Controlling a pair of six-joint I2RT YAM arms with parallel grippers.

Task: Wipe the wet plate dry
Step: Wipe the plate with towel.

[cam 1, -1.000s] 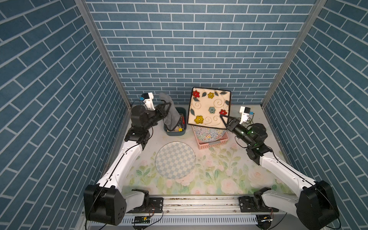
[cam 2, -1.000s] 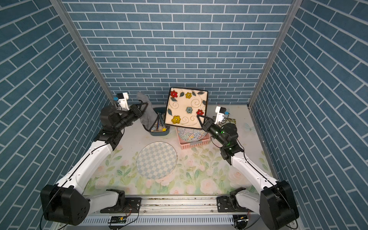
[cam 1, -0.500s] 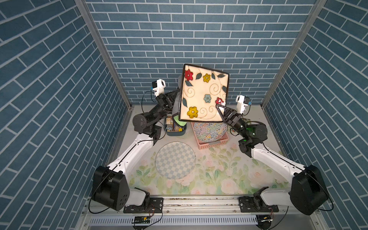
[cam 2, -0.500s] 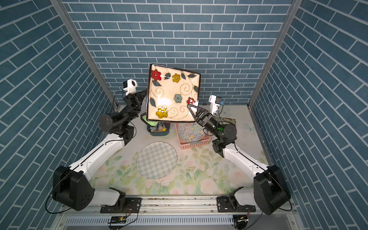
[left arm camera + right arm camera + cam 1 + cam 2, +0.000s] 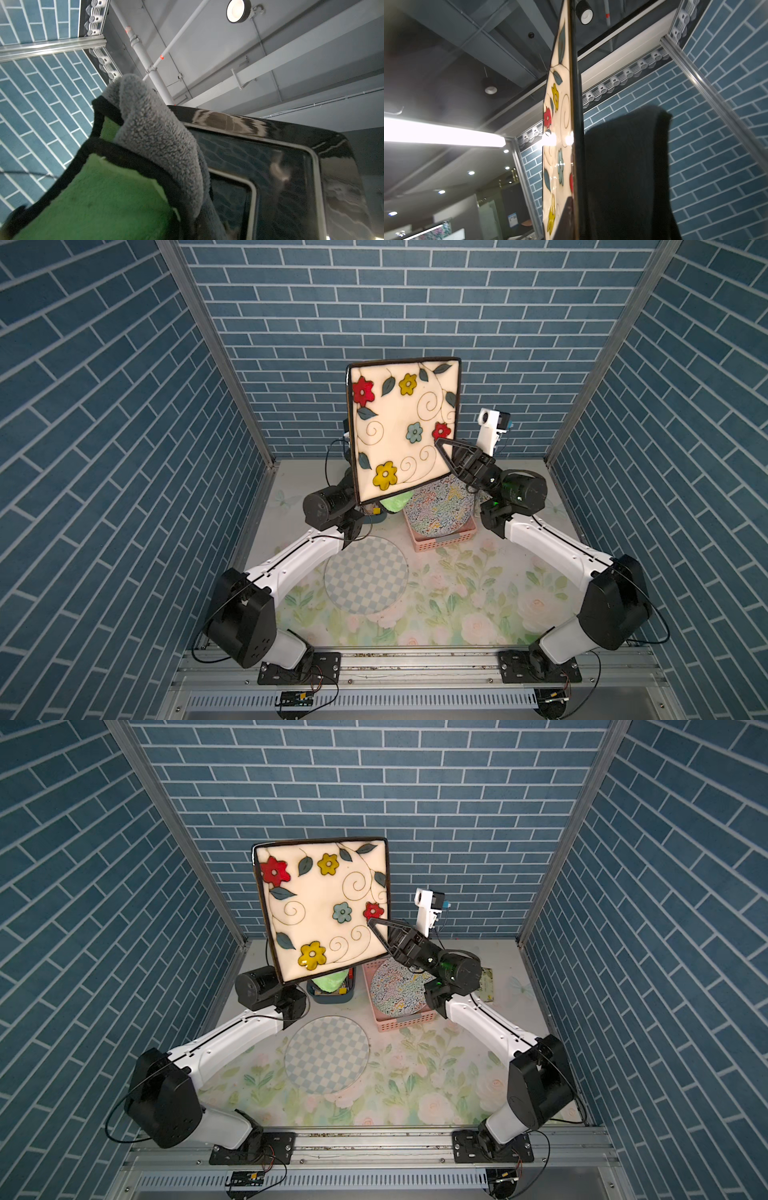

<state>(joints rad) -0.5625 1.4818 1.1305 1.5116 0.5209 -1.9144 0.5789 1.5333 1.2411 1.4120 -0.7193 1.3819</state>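
Right gripper [image 5: 439, 443] clamps square floral plate [image 5: 401, 431] by one edge, upright above back edge of table [image 5: 478, 593]. Left gripper, hidden behind it, closed on microfibre cloth [image 5: 158, 145]. Risk: cloth pressure levers the wet plate loose.

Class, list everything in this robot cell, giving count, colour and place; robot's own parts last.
Square plate: one, cream with flowers, dark rim, held upright in the air.
Cloth: one, grey and green, black-edged, at the square plate's back.
Checkered plate: one, pale blue and white, flat on the floral table cover.
Basket: one, pink, rear, holding a multicoloured plate.
Bin: one, blue, beside the basket.
Right end effector: one, black, shut on the square plate's edge.
Left end effector: one, hidden behind the square plate, holding the cloth.
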